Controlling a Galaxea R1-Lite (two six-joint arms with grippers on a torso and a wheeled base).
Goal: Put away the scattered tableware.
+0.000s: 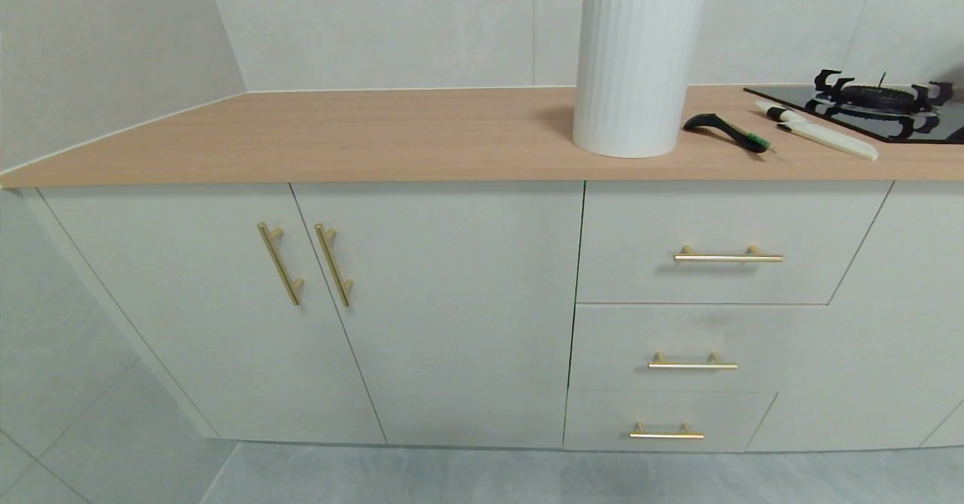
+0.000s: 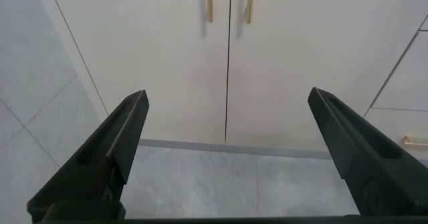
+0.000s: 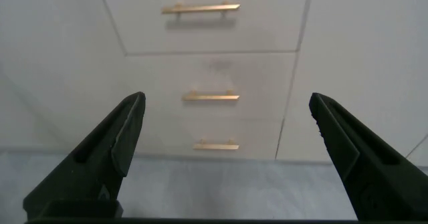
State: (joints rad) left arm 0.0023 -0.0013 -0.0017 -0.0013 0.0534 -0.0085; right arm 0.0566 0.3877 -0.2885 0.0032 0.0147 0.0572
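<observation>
On the wooden countertop (image 1: 376, 131) stands a tall white ribbed container (image 1: 636, 67). Beside it on the right lie a black-handled peeler (image 1: 727, 132) and a white knife (image 1: 817, 131). My left gripper (image 2: 227, 103) is open and low, facing the two cabinet doors (image 2: 227, 57). My right gripper (image 3: 227, 103) is open too, with nothing between its fingers, and faces the stack of three drawers (image 3: 210, 97). Both grippers are well below the countertop and far from the utensils.
A black gas hob (image 1: 881, 105) sits at the counter's far right. Below are two doors with brass handles (image 1: 305, 263) and three shut drawers with brass handles (image 1: 727, 257). Tiled walls close off the back and left, and grey floor tiles (image 1: 452, 478) run along the cabinet.
</observation>
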